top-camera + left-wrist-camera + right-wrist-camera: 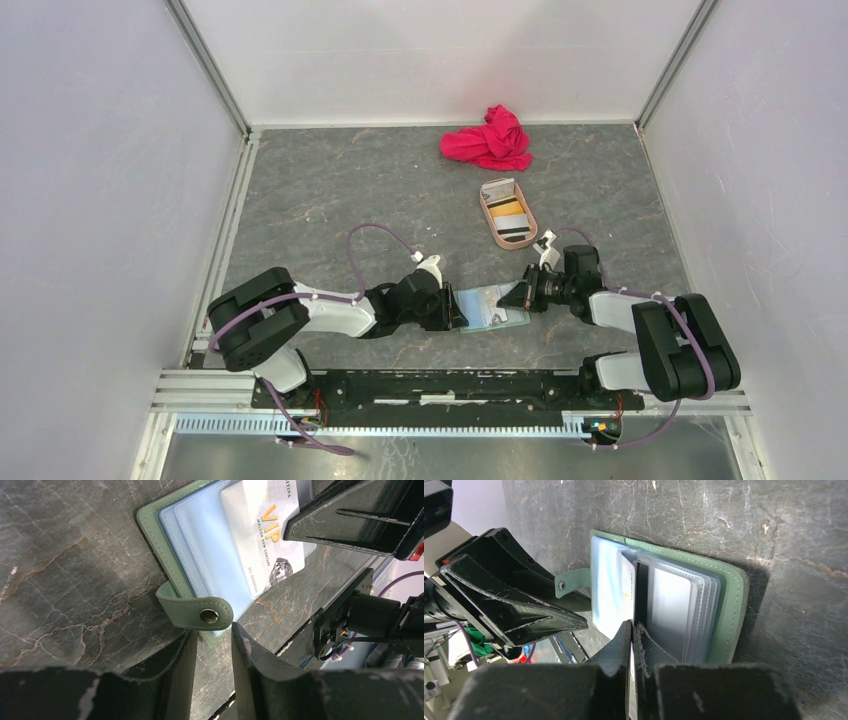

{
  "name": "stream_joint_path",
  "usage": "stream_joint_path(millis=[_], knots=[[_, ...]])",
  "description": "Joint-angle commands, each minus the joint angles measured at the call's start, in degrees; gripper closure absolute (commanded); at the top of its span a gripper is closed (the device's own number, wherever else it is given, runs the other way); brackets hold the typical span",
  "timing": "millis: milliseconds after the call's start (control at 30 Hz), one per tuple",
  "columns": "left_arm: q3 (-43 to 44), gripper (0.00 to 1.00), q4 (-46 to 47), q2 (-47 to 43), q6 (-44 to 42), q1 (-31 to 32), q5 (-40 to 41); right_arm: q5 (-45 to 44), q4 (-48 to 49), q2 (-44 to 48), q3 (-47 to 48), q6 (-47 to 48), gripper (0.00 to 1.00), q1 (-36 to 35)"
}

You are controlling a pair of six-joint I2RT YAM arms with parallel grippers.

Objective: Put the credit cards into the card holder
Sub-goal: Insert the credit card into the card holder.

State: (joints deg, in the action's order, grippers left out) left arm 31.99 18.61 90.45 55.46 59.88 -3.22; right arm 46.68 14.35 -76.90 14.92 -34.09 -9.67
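Observation:
The sage-green card holder lies open on the table between my two grippers, pale blue sleeves up. A white credit card printed with VIP rests partly in a sleeve. My right gripper is shut on that card's edge, right over the holder's fold. My left gripper stands only slightly open at the holder's near corner, just behind the snap strap, with only table showing in the gap. More credit cards, one orange-yellow and one dark-striped, sit in the tray.
A pinkish-tan oval tray stands behind the holder, right of centre. A crumpled red cloth lies near the back wall. White walls close in the grey stone-patterned table on three sides.

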Motion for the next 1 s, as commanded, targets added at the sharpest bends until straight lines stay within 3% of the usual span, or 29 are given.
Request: stream_joint_path(millis=[0, 200, 633, 967], knots=[[-0.53, 0.61, -3.42, 2.29, -1.76, 0.42, -0.24, -3.31, -3.26, -0.48, 2.25, 5.24, 0.91, -1.32], [-0.87, 0.61, -2.86, 2.01, -1.85, 0.5, -0.44, -4.51, -6.03, -0.49, 4.85, 8.95, 0.88, -2.72], [-1.57, 0.61, -2.06, 1.15, -1.85, 0.47, -0.29, -10.2, -11.94, 3.73, 6.48, 15.6, 0.66, -4.68], [-2.25, 0.61, -0.96, 0.48, -2.02, 0.5, -0.29, -13.42, -14.25, 4.52, 8.31, 19.77, 0.64, -7.73]])
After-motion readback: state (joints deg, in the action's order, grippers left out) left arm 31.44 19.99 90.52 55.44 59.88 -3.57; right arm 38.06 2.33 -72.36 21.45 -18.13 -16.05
